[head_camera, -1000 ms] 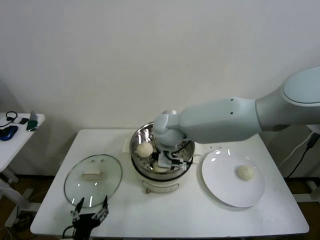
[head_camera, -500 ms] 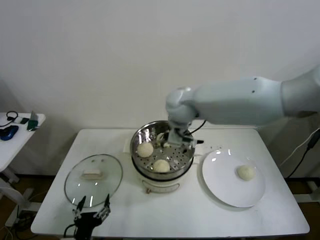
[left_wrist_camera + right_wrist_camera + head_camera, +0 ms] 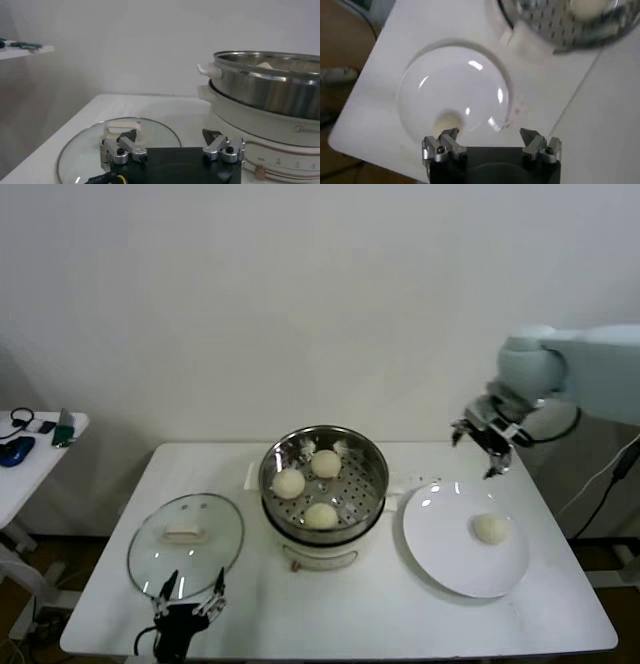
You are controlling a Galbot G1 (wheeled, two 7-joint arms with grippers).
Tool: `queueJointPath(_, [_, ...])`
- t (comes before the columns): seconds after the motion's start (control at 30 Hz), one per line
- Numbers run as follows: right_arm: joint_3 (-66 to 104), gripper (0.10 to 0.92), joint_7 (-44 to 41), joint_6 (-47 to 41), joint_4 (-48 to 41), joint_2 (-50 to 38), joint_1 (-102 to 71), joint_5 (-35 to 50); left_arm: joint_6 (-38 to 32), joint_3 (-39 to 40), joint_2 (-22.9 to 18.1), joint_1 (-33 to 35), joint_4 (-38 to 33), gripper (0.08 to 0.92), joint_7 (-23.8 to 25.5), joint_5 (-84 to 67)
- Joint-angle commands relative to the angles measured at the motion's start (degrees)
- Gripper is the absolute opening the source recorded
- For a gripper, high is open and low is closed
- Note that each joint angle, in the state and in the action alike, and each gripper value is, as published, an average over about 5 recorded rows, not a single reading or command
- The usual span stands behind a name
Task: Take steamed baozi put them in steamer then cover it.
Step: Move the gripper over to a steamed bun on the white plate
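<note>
Starting at the far left of the head view, a small white side table [image 3: 30,446] carries dark gadgets. Low on the left of the white counter [image 3: 330,609], the round clear glass cover with a metal rim and cream-white bar handle [image 3: 186,544] lies flat. Just below it, at the bottom edge of the frame, the left end effector [image 3: 189,595] hangs with its fingers spread wide and nothing between them, pointing toward the cover's near rim; the left wrist view shows the cover's handle ahead of the fingers.

At centre stands the round shiny stainless-steel steamer on its cream-white cooker base [image 3: 275,456], with three small round cream-white steamed baozi [image 3: 320,515] on its perforated floor.

On the right, a flat white plate [image 3: 440,554] holds the fourth baozi [image 3: 490,528]. Above the plate's far edge, at upper right, the right end effector [image 3: 483,446] hovers with its fingers spread and empty, pointing downward, on a bent white arm [image 3: 600,379] entering from the right edge.
</note>
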Motion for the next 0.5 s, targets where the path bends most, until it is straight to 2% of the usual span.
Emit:
queueJointPath(0.03, [16.61, 0.823, 3.12, -7.38, -8.94, -13.69, -27.19, -5.80, -0.49, -0.30, -0.91, 0.55, 0.09, 0.823, 0.10, 1.11])
queueJointPath(0.23, [28.06, 0.823, 3.89, -6.17, -17.87, -8.54, -38.68, -8.60, -0.75, -0.76, -1.81, 1.63, 0.30, 0.823, -0.05, 1.90])
queueJointPath(0.5, [32.57, 0.823, 3.64, -5.06, -23.84, -3.94, -44.69, -9.45, -0.90, -0.60, -2.66, 2.03, 0.77, 0.823, -0.25, 2.83])
